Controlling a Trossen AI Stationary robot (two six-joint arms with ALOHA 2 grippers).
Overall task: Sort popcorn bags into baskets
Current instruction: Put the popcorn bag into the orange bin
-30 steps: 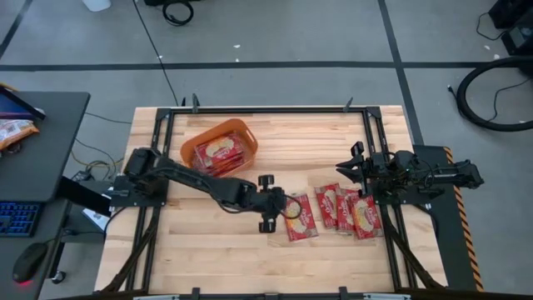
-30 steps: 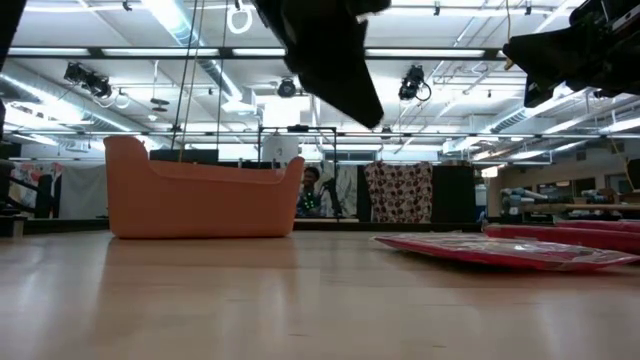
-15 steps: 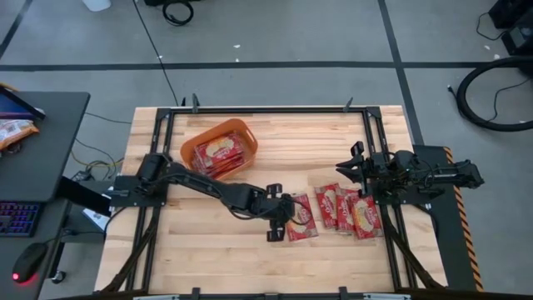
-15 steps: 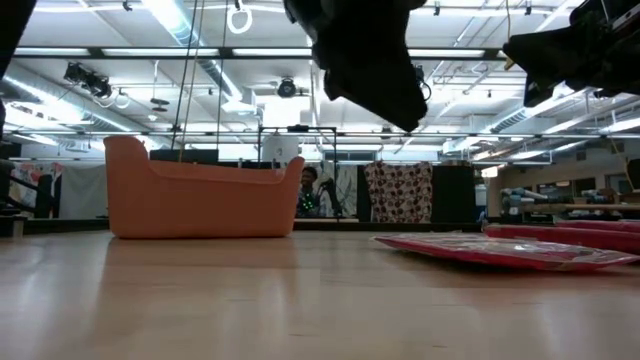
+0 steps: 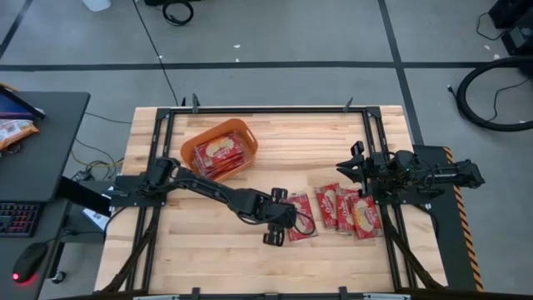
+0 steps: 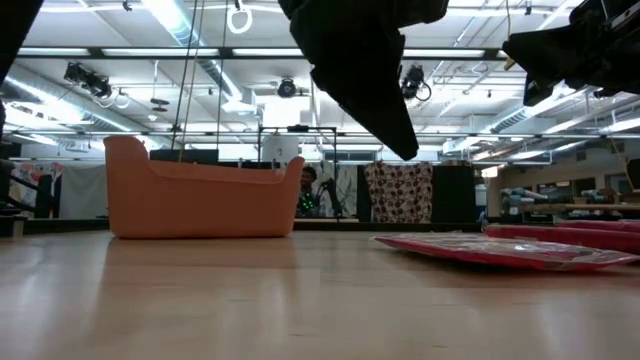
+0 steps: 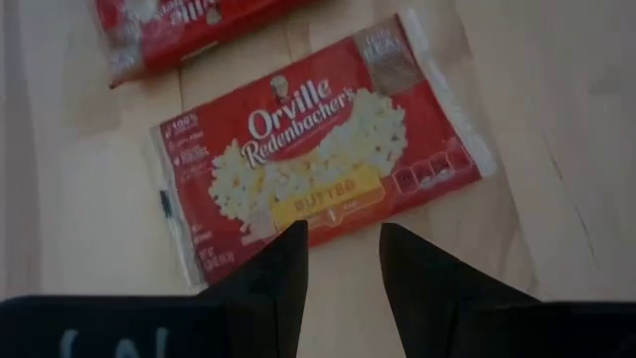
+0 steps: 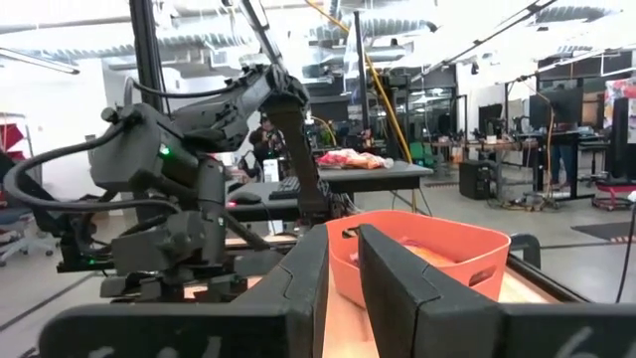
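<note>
One red popcorn bag (image 5: 303,218) lies flat on the table, its printed side up in the left wrist view (image 7: 318,159). My left gripper (image 5: 287,219) hangs open above this bag's left edge, and its fingertips (image 7: 343,239) stand over the bag's near long edge without touching it. In the low view the gripper (image 6: 400,140) is well above the table. More bags (image 5: 350,210) lie to the right, partly overlapping. The orange basket (image 5: 221,148) holds several bags. My right gripper (image 5: 348,161) waits at the table's right side, narrowly open.
Another bag (image 7: 179,25) lies just beyond the one under my left gripper. The basket (image 6: 200,200) stands at the far left of the table. Black frame rails (image 5: 266,109) run along the table edges. Bare wood lies near the front edge.
My left gripper has moved toward the table's right and near edges, from beside the single bag to above its left edge, and has come down a little. The bags, the basket and my right arm have stayed where they were.
</note>
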